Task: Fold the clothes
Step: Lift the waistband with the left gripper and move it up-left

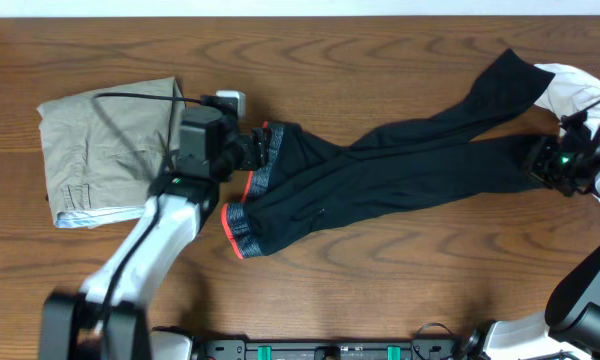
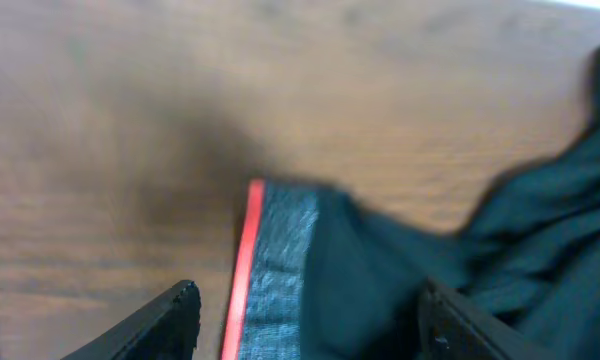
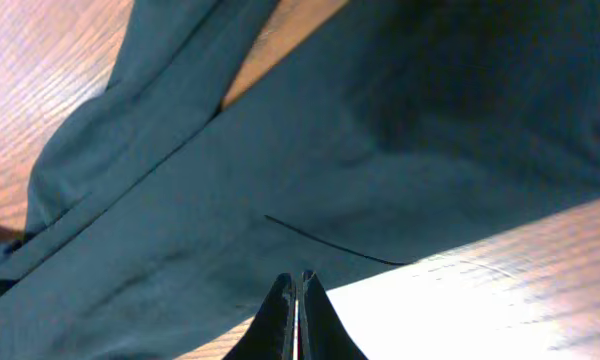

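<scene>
Black trousers (image 1: 380, 170) lie spread across the wooden table, with a grey waistband edged in red (image 1: 242, 225) at the left and the legs running to the upper right. My left gripper (image 1: 252, 148) is open at the waistband's upper corner. In the left wrist view its fingers (image 2: 305, 320) straddle the grey and red band (image 2: 280, 250). My right gripper (image 1: 540, 160) is at the leg end. In the right wrist view its fingers (image 3: 297, 285) are pressed together at the edge of the black cloth (image 3: 280, 150), and no cloth shows between them.
A folded khaki garment (image 1: 100, 150) lies at the left, beside my left arm. White clothes (image 1: 580, 90) are piled at the far right edge, partly under a trouser leg. A small white box with a cable (image 1: 230, 100) is mounted on the left gripper.
</scene>
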Tool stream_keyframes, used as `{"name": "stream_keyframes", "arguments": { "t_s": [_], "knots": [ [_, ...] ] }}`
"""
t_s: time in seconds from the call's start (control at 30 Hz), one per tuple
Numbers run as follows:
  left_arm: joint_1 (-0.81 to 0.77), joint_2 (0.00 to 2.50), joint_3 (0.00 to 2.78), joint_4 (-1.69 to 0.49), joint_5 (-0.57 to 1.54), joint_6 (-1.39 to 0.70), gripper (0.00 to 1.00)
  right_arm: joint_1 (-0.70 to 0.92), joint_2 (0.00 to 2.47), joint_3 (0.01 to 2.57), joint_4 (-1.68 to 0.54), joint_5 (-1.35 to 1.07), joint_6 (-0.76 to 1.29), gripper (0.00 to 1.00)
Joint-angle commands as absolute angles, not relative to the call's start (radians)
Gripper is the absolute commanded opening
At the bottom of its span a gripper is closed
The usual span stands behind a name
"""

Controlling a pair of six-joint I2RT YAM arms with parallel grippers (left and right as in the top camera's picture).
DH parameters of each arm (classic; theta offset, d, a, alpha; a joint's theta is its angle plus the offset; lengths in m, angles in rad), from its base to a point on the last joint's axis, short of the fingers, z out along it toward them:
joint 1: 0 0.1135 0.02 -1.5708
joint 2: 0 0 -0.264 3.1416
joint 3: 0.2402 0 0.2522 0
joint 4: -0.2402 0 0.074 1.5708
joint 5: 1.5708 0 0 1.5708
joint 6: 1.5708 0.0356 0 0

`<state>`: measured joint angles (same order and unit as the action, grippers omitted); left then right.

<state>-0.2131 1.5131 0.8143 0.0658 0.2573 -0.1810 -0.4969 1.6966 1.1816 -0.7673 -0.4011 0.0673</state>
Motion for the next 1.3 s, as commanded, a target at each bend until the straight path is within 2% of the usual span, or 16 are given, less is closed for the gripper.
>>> {"name": "stream_keyframes", "arguments": {
  "t_s": [0.0, 0.27, 0.63, 0.7, 0.83, 1.13, 1.27],
  "knots": [
    [-0.212, 1.637, 0.838, 0.095, 0.301, -0.168, 0.71, -0.476, 1.687, 1.184, -0.774, -0.411, 0.043, 0.02],
    [-0.212, 1.869, 0.977, 0.107, 0.337, -0.149, 0.72, -0.472, 1.687, 1.185, -0.805, -0.393, 0.035, 0.02],
    [-0.212, 2.003, 1.019, 0.111, 0.377, -0.090, 0.71, -0.470, 1.687, 1.184, -0.807, -0.393, 0.036, 0.02],
    [-0.212, 2.006, 1.019, 0.111, 0.377, -0.077, 0.62, -0.470, 1.687, 1.184, -0.808, -0.393, 0.036, 0.02],
    [-0.212, 1.999, 1.025, 0.133, 0.377, -0.071, 0.07, -0.470, 1.687, 1.184, -0.808, -0.392, 0.036, 0.02],
    [-0.176, 1.832, 1.124, 0.112, 0.376, -0.071, 0.06, -0.470, 1.687, 1.184, -0.767, -0.392, 0.036, 0.01],
    [-0.158, 1.717, 1.133, 0.106, 0.309, -0.072, 0.06, -0.470, 1.687, 1.184, -0.721, -0.393, 0.036, 0.01]
  ]
}}
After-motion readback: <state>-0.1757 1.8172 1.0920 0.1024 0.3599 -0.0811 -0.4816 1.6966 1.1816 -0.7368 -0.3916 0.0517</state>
